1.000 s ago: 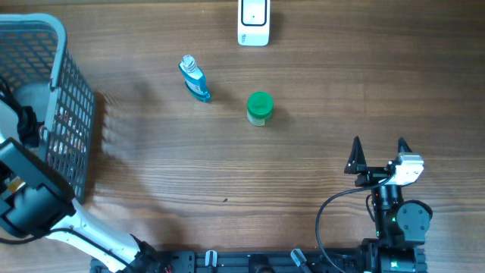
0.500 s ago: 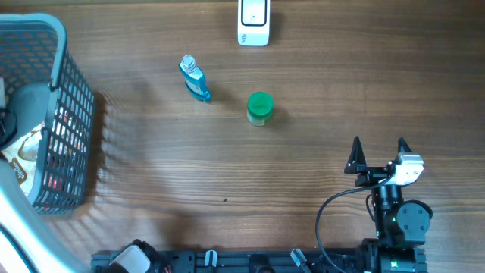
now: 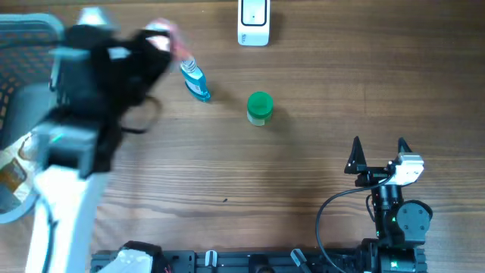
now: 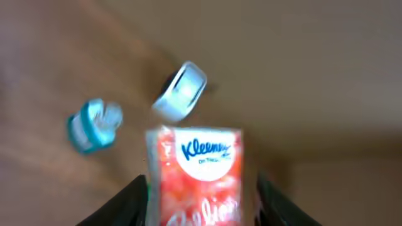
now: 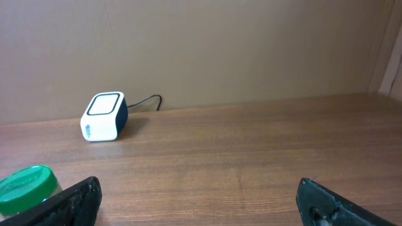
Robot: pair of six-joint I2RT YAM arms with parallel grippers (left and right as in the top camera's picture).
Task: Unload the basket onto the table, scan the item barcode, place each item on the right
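My left gripper (image 4: 201, 210) is shut on a red and white Kleenex tissue pack (image 4: 198, 172), with a black finger on each side of it. In the overhead view the left arm is a blur at the upper left, and its gripper (image 3: 158, 44) holds the pink pack (image 3: 165, 32) just left of the blue bottle (image 3: 195, 78). The white barcode scanner (image 3: 253, 21) stands at the back edge, and it shows beyond the pack in the left wrist view as well (image 4: 180, 91). My right gripper (image 3: 379, 155) rests open at the front right with nothing in it (image 5: 201, 201).
A grey basket (image 3: 34, 24) stands at the far left. The blue bottle (image 4: 93, 124) stands left of the scanner (image 5: 103, 116). A green-lidded jar (image 3: 260, 108) stands near the middle, also at the lower left of the right wrist view (image 5: 28, 188).
My left arm has swung out of the basket and up to the right, bringing the tissue pack next to the blue bottle. The right arm has not moved.
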